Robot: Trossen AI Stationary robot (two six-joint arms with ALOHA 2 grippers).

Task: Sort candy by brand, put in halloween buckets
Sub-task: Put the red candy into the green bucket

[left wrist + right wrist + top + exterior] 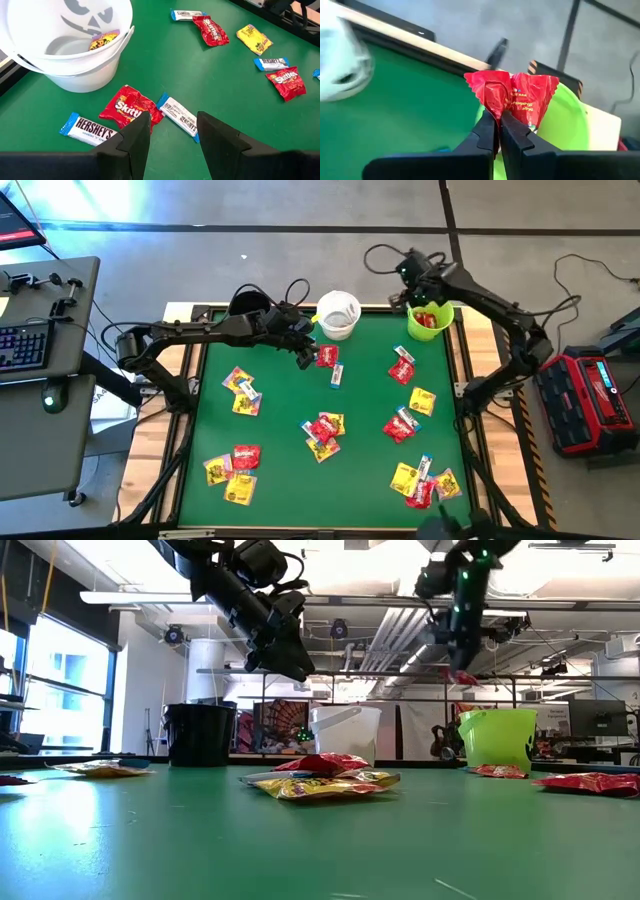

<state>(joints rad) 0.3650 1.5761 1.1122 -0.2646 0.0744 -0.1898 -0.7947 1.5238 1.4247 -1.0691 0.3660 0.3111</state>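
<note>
My right gripper (499, 116) is shut on a red candy packet (512, 95), high over the lime green bucket (441, 313) at the table's far right, which has red candy in it (427, 320). My left gripper (172, 132) hangs open above a red packet (125, 107) and a slim white-and-blue packet (179, 115), which lie flat beside the white bucket (70, 50). That bucket holds a yellow packet (102, 40). The black bucket (198, 733) stands at the far left. Several more packets lie spread over the green mat (285, 470). My right gripper pinches the red packet between its two fingertips (487, 125), at a crumpled fold in the packet's middle (501, 106). The fingers slant down from above. The packet fans out beyond the fingertips, lifted clear of the table, over the green bucket's rim (570, 107).
Loose packets lie in clusters at the mat's left (242, 392), middle (323, 430), right (410, 415) and near corners (232, 468). A wooden border (470, 345) frames the mat. A red case (590, 395) stands on the floor at the right, a desk with a keyboard (25, 345) at the left.
</note>
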